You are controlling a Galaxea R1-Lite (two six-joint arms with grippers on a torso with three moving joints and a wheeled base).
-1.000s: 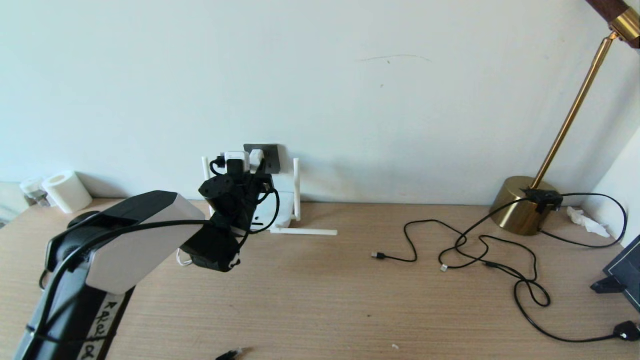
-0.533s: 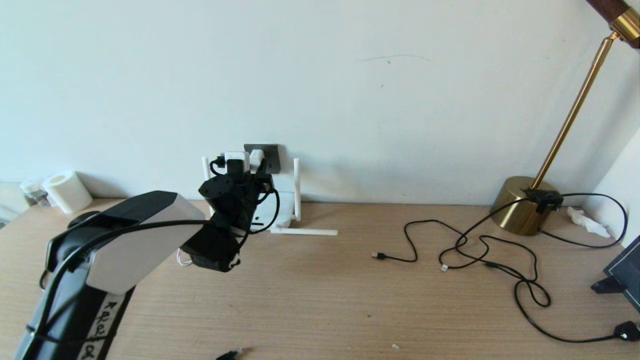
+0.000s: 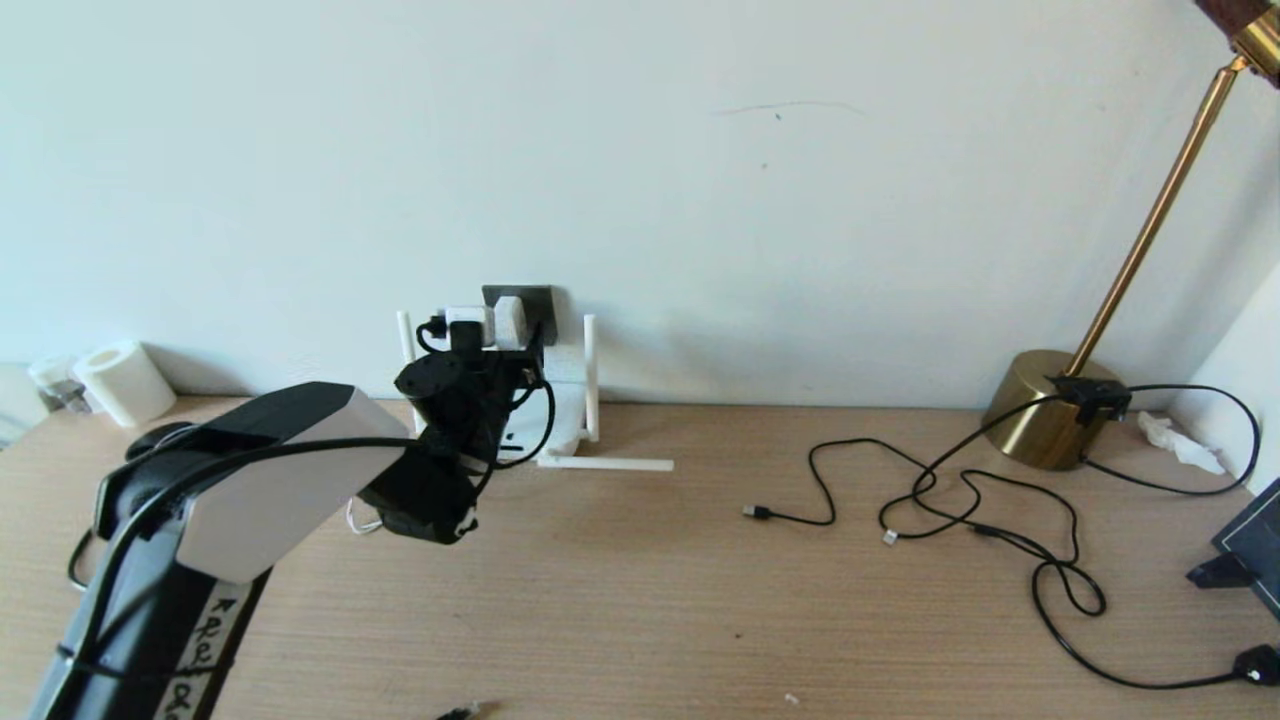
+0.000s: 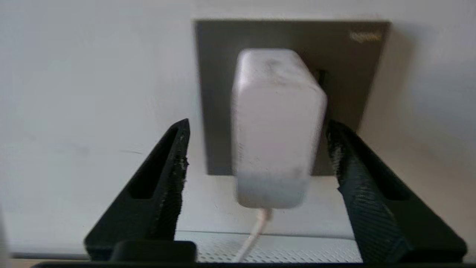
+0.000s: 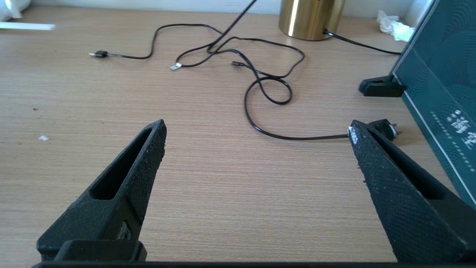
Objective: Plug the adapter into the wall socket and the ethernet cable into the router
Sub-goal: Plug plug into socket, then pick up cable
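Sitting in the socket (image 4: 293,44) on the wall, the adapter (image 4: 277,126) looked plugged in. Left gripper (image 4: 258,156) fingers stood apart around it, not touching. Right gripper (image 5: 256,149) hung wide over the surface (image 5: 208,193). Cabling the router (image 3: 562,400) remained.

router (image 3: 565,400) mostly hidden behind left arm; adapter (image 4: 277,126) prongs hidden; ethernet cable (image 3: 455,712) cut off at near edge.

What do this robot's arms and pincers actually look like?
The left arm has a white shell over black joints, a black cable along it, and a handwritten label strip near its base. The left gripper and right gripper each have two black, wedge-shaped fingers with cross-hatched texture and slotted sides.
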